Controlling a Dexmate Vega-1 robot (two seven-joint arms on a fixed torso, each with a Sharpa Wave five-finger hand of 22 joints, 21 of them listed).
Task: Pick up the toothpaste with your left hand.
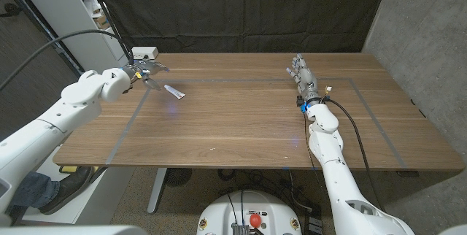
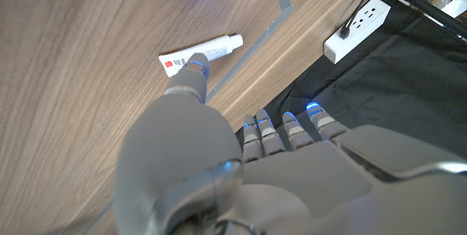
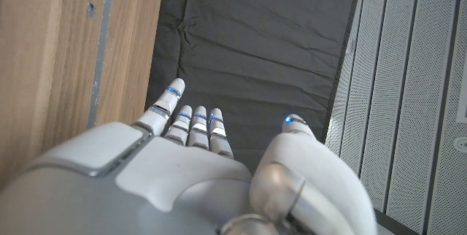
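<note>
One toothpaste (image 1: 174,92) lies on the table (image 1: 255,118), uncontained.

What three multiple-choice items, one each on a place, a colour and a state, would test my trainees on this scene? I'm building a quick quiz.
1. Where does the small white toothpaste tube lie?
A. On the wooden table, near the left robot hand
B. Beside the right robot hand
C. On the floor

2. What colour is the power strip at the table's far edge?
A. Black
B. White
C. Red

3. What is the left robot hand doing?
A. Holding the tube aloft
B. Open by the tube, which lies on the table
C. Pressed flat on the table

Key: 1 A, the tube lies at the table's left; 2 B, its casing is white; 3 B, the tube lies ungripped.
</note>
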